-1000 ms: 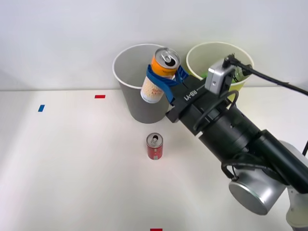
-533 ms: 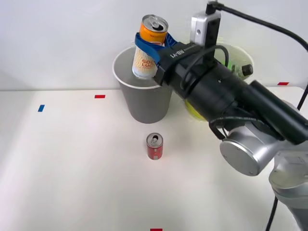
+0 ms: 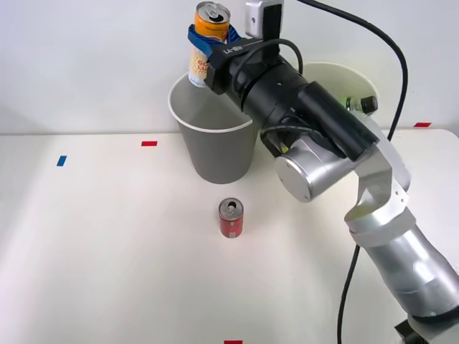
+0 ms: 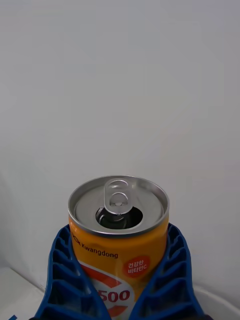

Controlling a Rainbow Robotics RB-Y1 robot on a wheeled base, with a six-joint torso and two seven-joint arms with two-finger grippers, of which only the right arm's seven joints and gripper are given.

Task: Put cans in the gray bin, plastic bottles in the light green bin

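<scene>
You have the orange and white can (image 3: 203,44) clamped in the right gripper (image 3: 208,41), whose blue ribbed jaws close on both sides of its body. The can is held in the air above the back rim of the gray bin (image 3: 215,147), pull-tab top upward and leaning a little. In the wrist view the orange and white can (image 4: 119,239) sits between the two fingers (image 4: 67,280) with its top already opened.

Look into the gray bin: what shows of its pale inside is bare. Behind the arm stands the light green bin (image 3: 344,82), mostly hidden; the black cap of the plastic bottle (image 3: 364,104) pokes out at its rim, so the bottle is in that bin.

Count two cans: the one you hold and a red can (image 3: 231,217) standing upright on the worktop (image 3: 107,251), in front of the gray bin and apart from it. You have two bins and one bottle.
</scene>
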